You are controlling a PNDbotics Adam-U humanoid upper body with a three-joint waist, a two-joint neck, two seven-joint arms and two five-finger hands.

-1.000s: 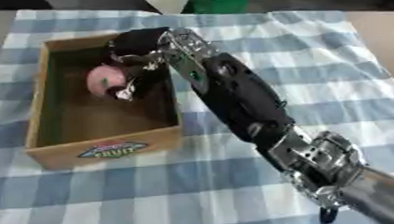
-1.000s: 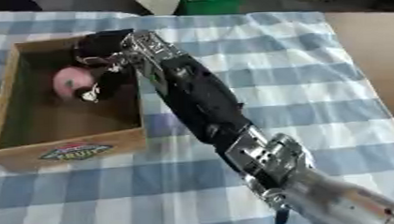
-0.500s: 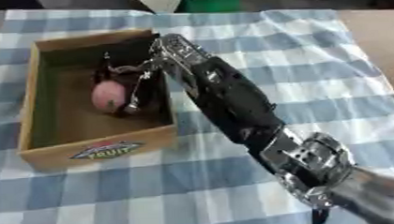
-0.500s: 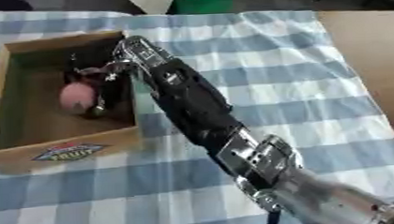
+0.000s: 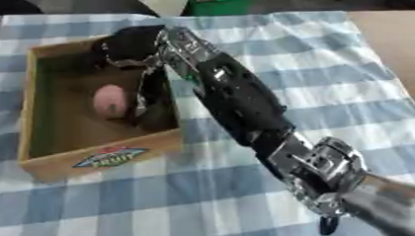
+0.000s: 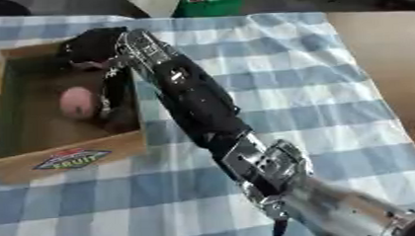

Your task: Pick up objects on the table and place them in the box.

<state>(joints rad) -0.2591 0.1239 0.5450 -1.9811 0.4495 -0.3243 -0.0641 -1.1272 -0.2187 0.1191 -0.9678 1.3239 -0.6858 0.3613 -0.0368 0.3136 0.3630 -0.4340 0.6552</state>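
1. Fingers of the right hand are spread open, pointing left over the back of the box, with only the thumb pointing down; they are not curled round anything. The pink object lies just beside them, and contact cannot be confirmed from either view. Judgement: this posture fits a release made low inside the box, so the object settles without a drop.

2. Table, covered by a blue-and-white checked cloth: no other loose object shows on the visible cloth. Items at the far edge, one of them green, are too unclear to identify.

3. Right arm: it enters from the lower right and stretches diagonally across the cloth, crossing above the box's right wall. The long reach is what brings the hand over the box interior.

4. Box: a wooden crate with a fruit label on its near wall, sitting on the left part of the cloth, open top facing up to receive objects.

5. Pink object: rounded, resting on the box floor near the middle. Judged placed.

6. Left hand: not seen in either view.
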